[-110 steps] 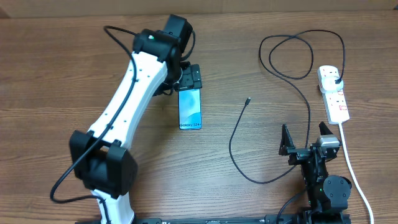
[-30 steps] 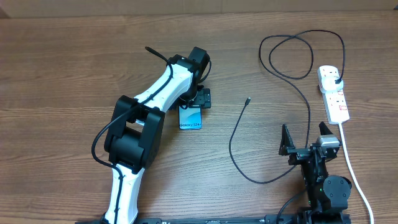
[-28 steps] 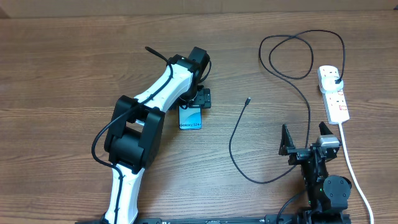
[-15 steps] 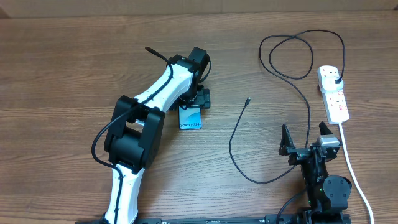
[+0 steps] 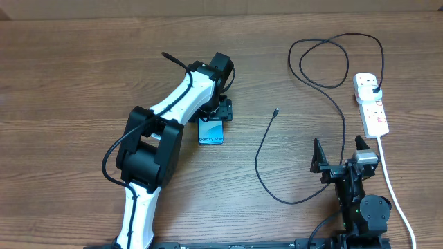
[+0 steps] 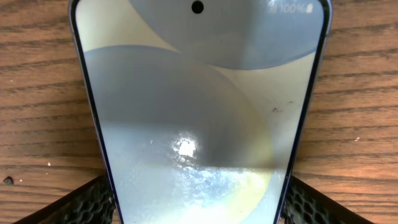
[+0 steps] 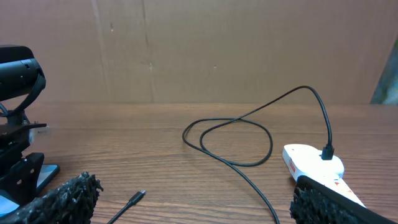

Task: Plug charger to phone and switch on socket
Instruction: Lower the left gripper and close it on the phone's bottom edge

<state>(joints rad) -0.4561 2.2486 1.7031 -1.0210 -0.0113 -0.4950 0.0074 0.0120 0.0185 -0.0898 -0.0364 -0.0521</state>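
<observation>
The phone [image 5: 212,131] lies face up on the wooden table, its cyan screen showing below my left gripper [image 5: 220,111]. In the left wrist view the phone [image 6: 199,93] fills the frame, and my left gripper [image 6: 199,202] has a finger [image 6: 87,202] pressed on each long edge. The charger's cable [image 5: 259,159] loops across the table, with its plug tip [image 5: 276,111] loose to the right of the phone. Its adapter [image 5: 374,90] sits in the white socket [image 5: 374,117]. My right gripper [image 5: 340,153] is open and empty near the front edge. It faces the plug tip [image 7: 138,196] and the socket [image 7: 311,163].
The socket's thick white cord [image 5: 391,183] runs down the right side past my right arm. The charger cable makes a loop [image 5: 325,62] at the back right. A brown cardboard wall [image 7: 199,50] stands behind the table.
Since 3.7 s ago my left arm has folded back and its gripper has slid down over the phone's far half. In the last second hardly anything moved.
</observation>
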